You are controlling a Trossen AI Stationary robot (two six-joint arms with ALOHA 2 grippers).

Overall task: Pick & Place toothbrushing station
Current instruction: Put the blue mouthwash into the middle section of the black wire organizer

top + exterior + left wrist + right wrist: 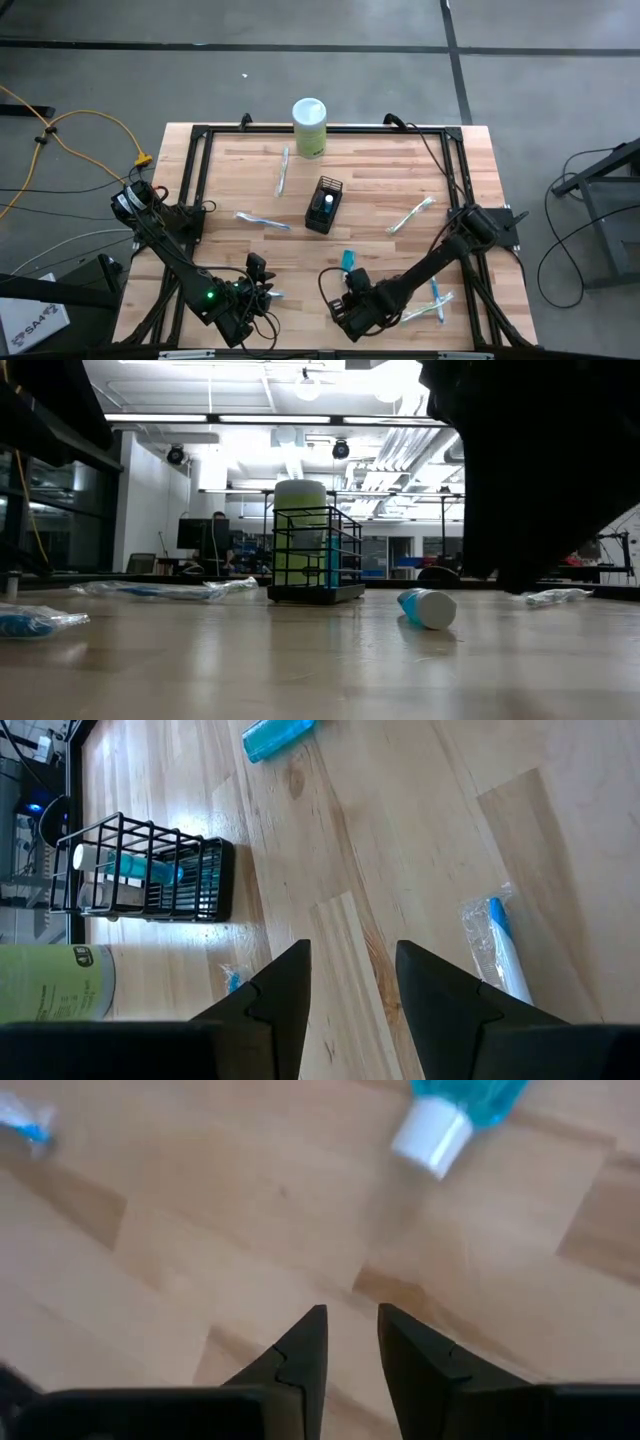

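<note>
Holder [323, 205] mid-table contains one teal tube. Second tube [347, 260] and wrapped toothbrushes [410, 216] lie loose. Left gripper [350, 982] and right gripper [350, 1342] released, empty, near edge.

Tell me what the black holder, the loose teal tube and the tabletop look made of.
Holder: thin black coated wire, probably metal, seen as an open grid. Teal tube: likely plastic, translucent teal body with an opaque white cap. Tabletop: pale wood planks with visible grain, joints and a slight sheen.
</note>
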